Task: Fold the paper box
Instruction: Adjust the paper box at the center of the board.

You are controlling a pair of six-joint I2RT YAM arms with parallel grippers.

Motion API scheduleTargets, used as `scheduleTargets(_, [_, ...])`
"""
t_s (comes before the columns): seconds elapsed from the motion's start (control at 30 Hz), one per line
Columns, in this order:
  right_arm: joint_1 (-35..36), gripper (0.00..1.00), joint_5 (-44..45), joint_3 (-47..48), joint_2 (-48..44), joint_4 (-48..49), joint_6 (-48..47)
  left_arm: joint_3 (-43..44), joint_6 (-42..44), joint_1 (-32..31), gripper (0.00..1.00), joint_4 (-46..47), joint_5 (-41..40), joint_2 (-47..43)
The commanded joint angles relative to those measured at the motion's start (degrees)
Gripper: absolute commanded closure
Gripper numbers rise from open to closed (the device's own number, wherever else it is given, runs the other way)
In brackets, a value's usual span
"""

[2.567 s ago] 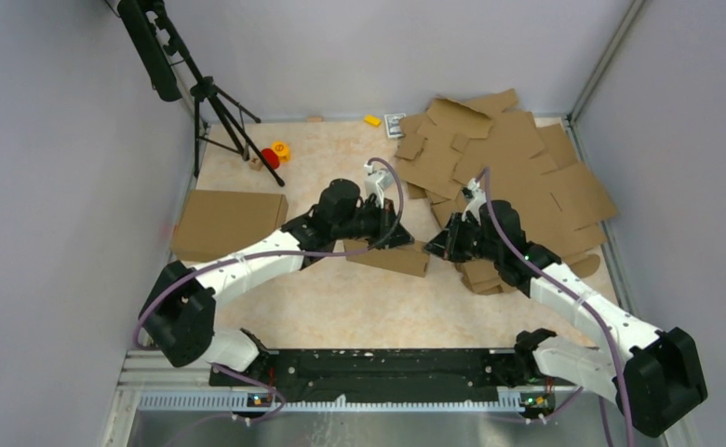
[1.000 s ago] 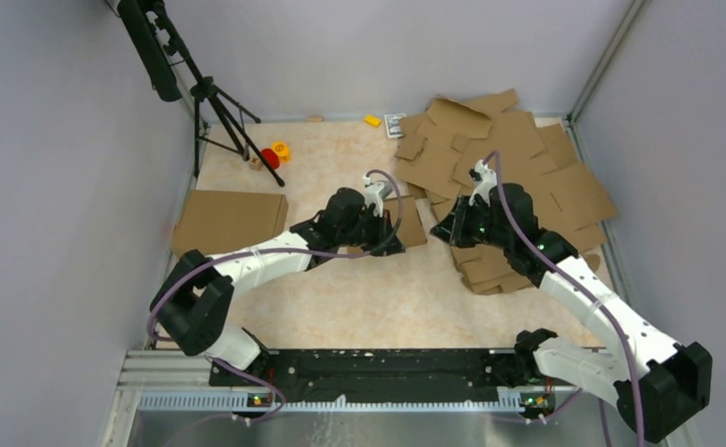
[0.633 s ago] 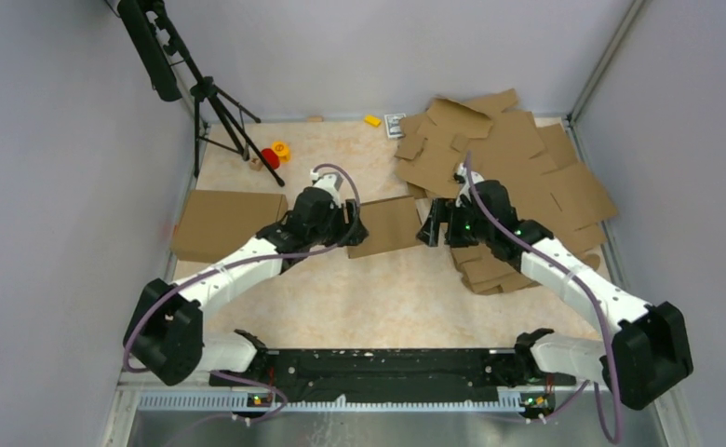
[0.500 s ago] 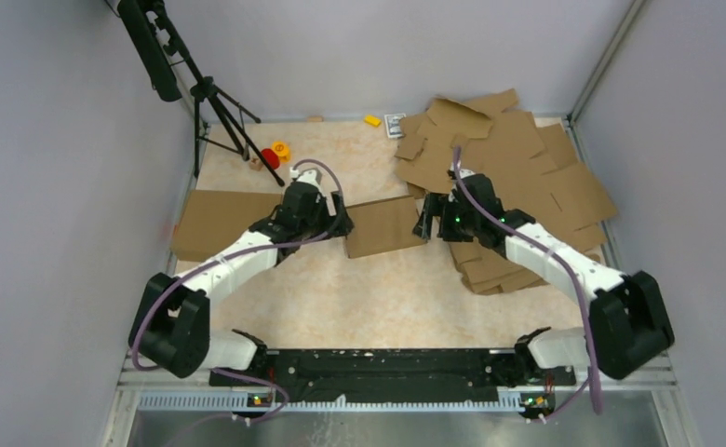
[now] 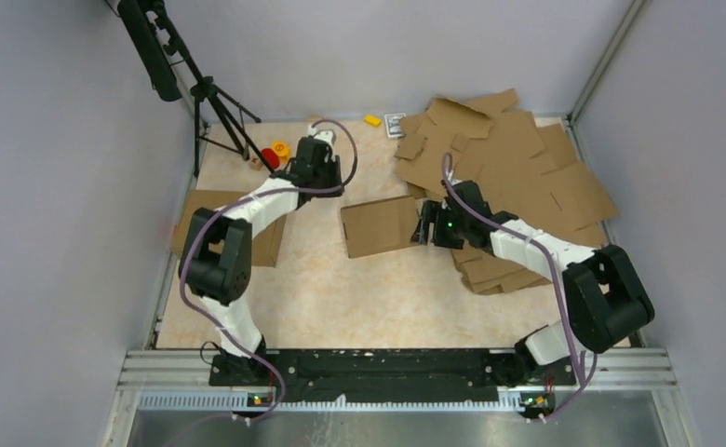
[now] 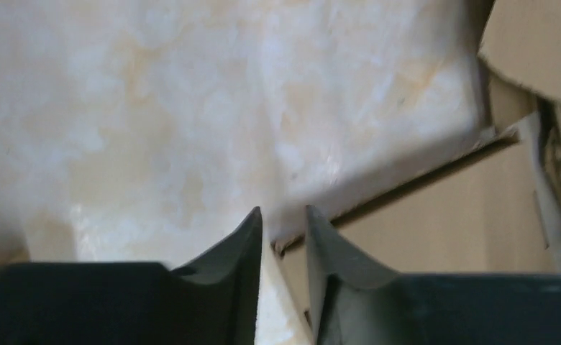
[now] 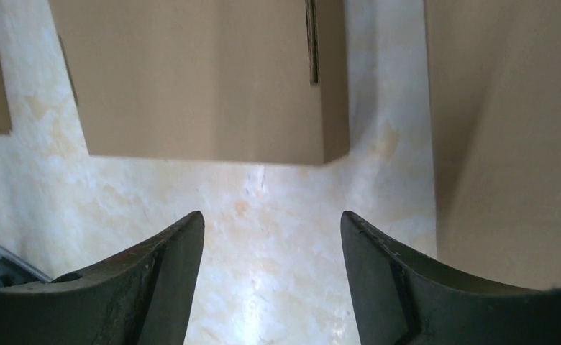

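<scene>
The paper box (image 5: 383, 226) lies flat in the middle of the table as a folded brown cardboard rectangle. My right gripper (image 5: 425, 229) sits just off its right edge and is open. In the right wrist view the box (image 7: 206, 72) lies a short way beyond my right gripper (image 7: 272, 219), whose jaws hold only bare table between them. My left gripper (image 5: 323, 177) is at the back left, apart from the box. In its wrist view my left gripper (image 6: 283, 215) shows a narrow empty gap, and a cardboard corner (image 6: 443, 215) lies beyond the tips.
A heap of flat cardboard blanks (image 5: 513, 172) fills the back right. Another folded cardboard box (image 5: 212, 216) lies at the left edge, partly under my left arm. A black tripod (image 5: 212, 98), red (image 5: 270, 157) and yellow (image 5: 281, 147) small items and a yellow piece (image 5: 371, 120) are at the back.
My left gripper let go of the box and swung to the back left, its jaws narrowing. The right gripper opened and stayed by the box's right edge. The box now lies free.
</scene>
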Motion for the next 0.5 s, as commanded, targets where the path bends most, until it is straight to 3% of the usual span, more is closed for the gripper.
scheduleTargets(0.0, [3.1,0.33,-1.5,-4.9,-4.5,3.3,2.6,11.3,7.8,1.7,0.84,-0.8,10.1,8.2])
scheduleTargets(0.1, [5.3,0.39,-0.9,-7.8,-4.6,6.6,4.8,17.4,7.7,1.7,1.00,-3.3,16.5,14.4])
scheduleTargets(0.3, [6.6,0.44,-1.6,-8.9,1.8,15.2,7.6,22.2,3.9,1.6,1.00,-5.7,25.5,21.2])
scheduleTargets(0.47, [6.6,0.47,-1.9,-3.3,8.5,17.3,6.9,12.9,0.5,1.0,1.00,-4.1,26.9,16.4])
